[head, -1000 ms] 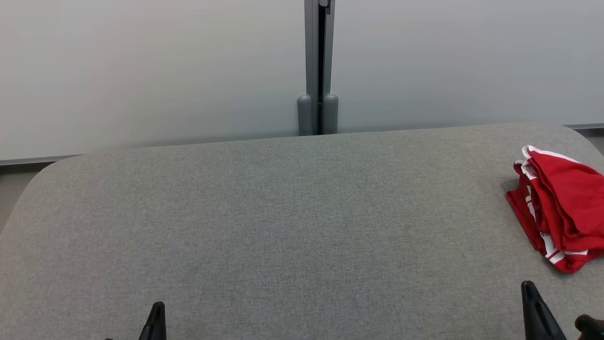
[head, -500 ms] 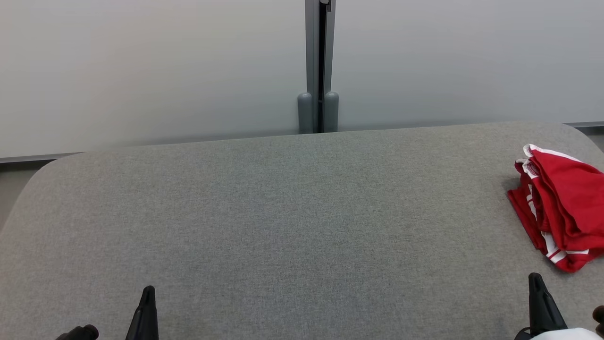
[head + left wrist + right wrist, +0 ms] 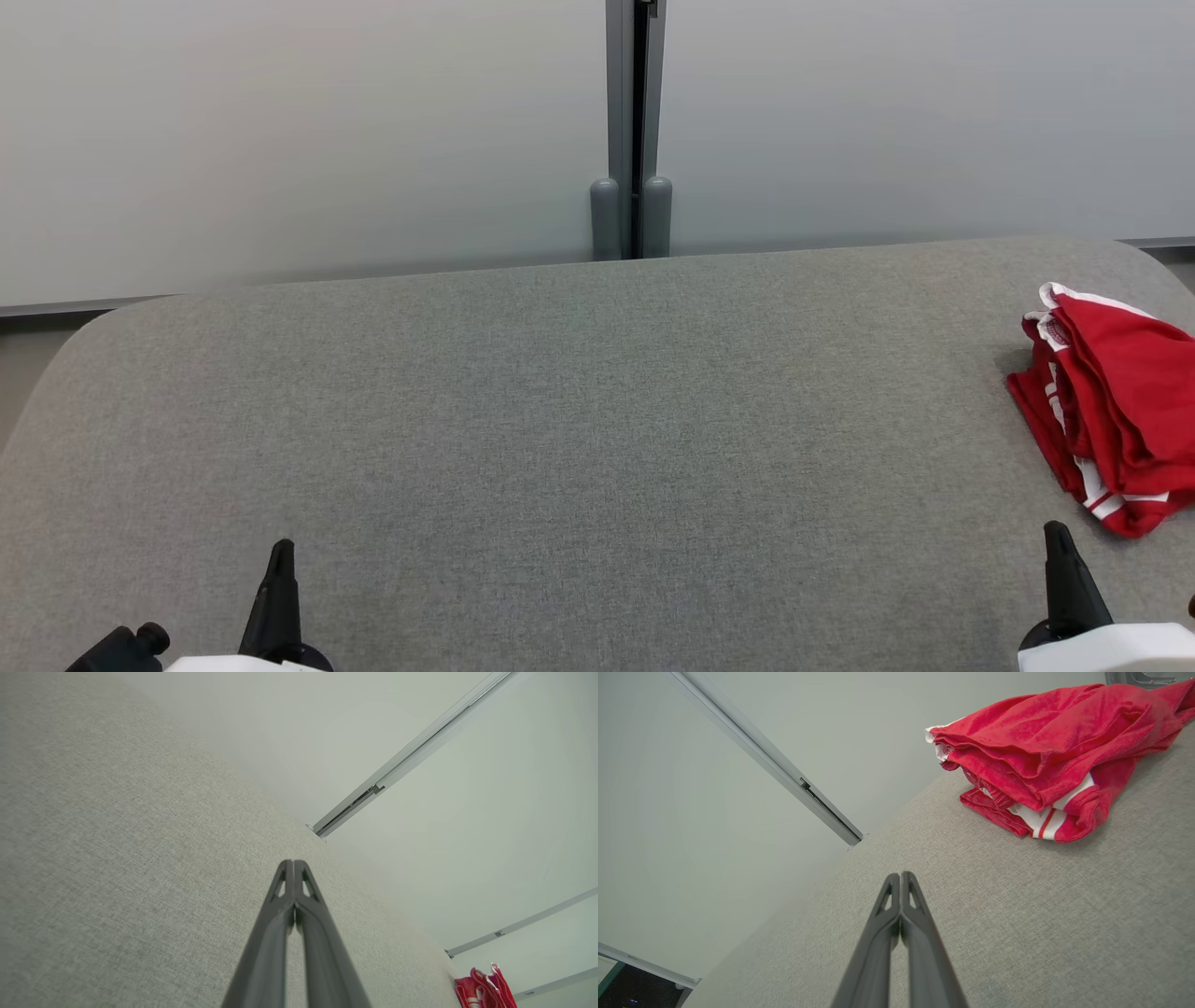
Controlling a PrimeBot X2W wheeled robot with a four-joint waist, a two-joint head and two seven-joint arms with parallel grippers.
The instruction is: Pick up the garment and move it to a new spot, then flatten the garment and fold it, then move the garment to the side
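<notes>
The grey fabric-covered table with rounded corners (image 3: 560, 420) occupies the lower part of the head view. The folded red garment with white stripes (image 3: 1111, 401) lies on it at the right edge, mid-height. The grey vertical metal post (image 3: 633, 112) stands behind the table's far edge, top centre. The dark-fingered left gripper (image 3: 279, 558) sits lower left. The dark-fingered right gripper (image 3: 1057, 541) sits lower right, below the garment and apart from it.

my left gripper (image 3: 279, 553) has pushed further up and a little left in the head view, and its pale forearm (image 3: 224, 665) now shows at the bottom edge. my right gripper (image 3: 1056, 534) has crept up too, its white forearm (image 3: 1111, 646) now in the corner. the whole picture has slid slightly, so the head camera moved.
</notes>
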